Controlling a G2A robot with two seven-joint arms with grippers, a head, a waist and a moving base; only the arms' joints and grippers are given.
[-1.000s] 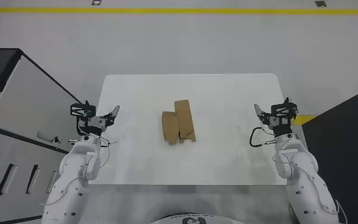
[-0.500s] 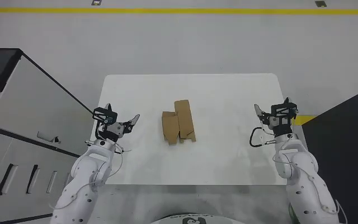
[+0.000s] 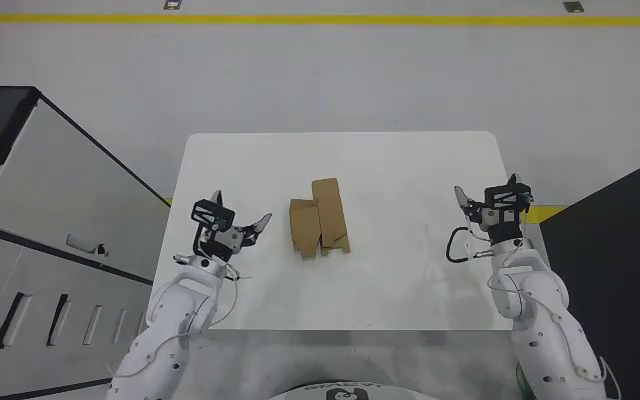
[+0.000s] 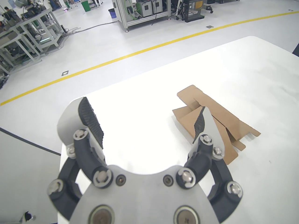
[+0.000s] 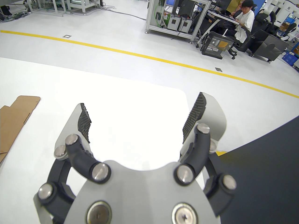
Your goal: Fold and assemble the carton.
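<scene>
A flat, unfolded brown carton (image 3: 320, 229) lies in the middle of the white table (image 3: 400, 170), with flaps sticking out at both ends. My left gripper (image 3: 241, 217) hovers open over the table's left part, a short way from the carton's left edge. From the left wrist, the carton (image 4: 217, 115) sits just beyond the open left gripper (image 4: 142, 108), partly behind one finger. My right gripper (image 3: 490, 194) stands open near the table's right edge, far from the carton. In the right wrist view the open right gripper (image 5: 142, 106) has nothing between its fingers, and the carton's corner (image 5: 16, 115) lies off to one side.
A dark panel (image 3: 600, 240) stands beside the table on the right, close to my right arm. A dark-framed structure (image 3: 60, 150) flanks the table's left side. A yellow line (image 3: 320, 18) runs across the floor beyond the table.
My left arm has swung inward over the table, bringing its open gripper much closer to the carton. The right arm and the carton have not moved.
</scene>
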